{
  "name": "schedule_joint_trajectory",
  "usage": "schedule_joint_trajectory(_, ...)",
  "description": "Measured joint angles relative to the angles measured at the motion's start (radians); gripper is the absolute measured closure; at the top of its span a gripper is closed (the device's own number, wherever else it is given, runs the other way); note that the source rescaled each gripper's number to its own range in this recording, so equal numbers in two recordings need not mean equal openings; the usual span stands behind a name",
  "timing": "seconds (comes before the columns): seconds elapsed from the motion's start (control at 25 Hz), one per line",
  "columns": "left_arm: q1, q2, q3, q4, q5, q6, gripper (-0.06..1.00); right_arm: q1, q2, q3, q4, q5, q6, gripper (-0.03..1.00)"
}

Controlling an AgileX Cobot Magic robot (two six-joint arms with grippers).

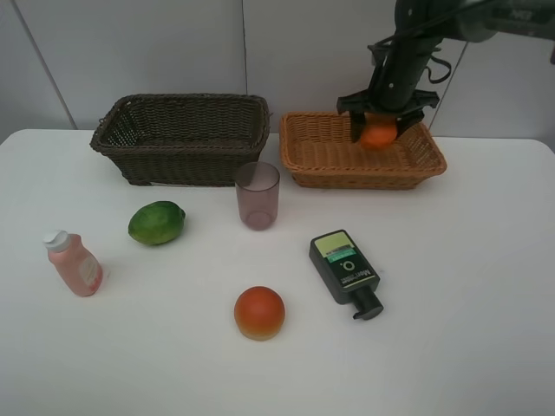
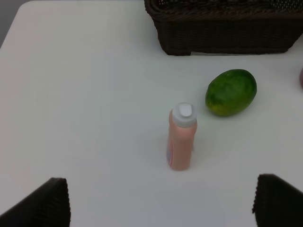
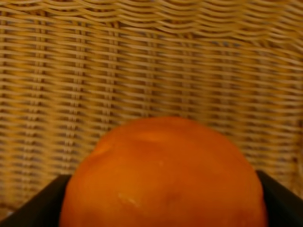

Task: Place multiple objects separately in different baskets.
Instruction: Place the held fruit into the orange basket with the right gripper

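My right gripper [image 1: 379, 132] is shut on the orange tangerine [image 1: 378, 134] [image 3: 163, 175], holding it just above the floor of the light orange-tan basket [image 1: 321, 160] [image 3: 142, 61]. The dark brown basket [image 1: 182, 137] [image 2: 222, 28] stands to its left with nothing showing inside. On the table lie the green lime-like fruit [image 1: 157, 223] [image 2: 231, 92], the pink white-capped bottle [image 1: 74, 263] [image 2: 182, 137], the mauve cup [image 1: 257, 195], the red-yellow apple-like fruit [image 1: 259, 313] and the dark flat bottle [image 1: 345, 270]. My left gripper [image 2: 161, 201] is open above the table near the pink bottle.
A white table [image 1: 468, 329] carries everything, with a pale wall behind the baskets. The right arm [image 1: 408, 52] reaches down from the upper right over the tan basket. The left arm is outside the exterior high view.
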Motion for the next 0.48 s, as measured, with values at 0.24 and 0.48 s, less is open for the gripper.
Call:
schedule_joint_trajectory(0.24,0.000,0.000,0.000,0.000,0.000,0.000,-0.06,0.000,0.066,0.000,-0.002,-0.061,0.000,0.66)
schedule_joint_trajectory(0.48,0.000,0.000,0.000,0.000,0.000,0.000,-0.06,0.000,0.069,0.000,-0.009,-0.091,0.000,0.59)
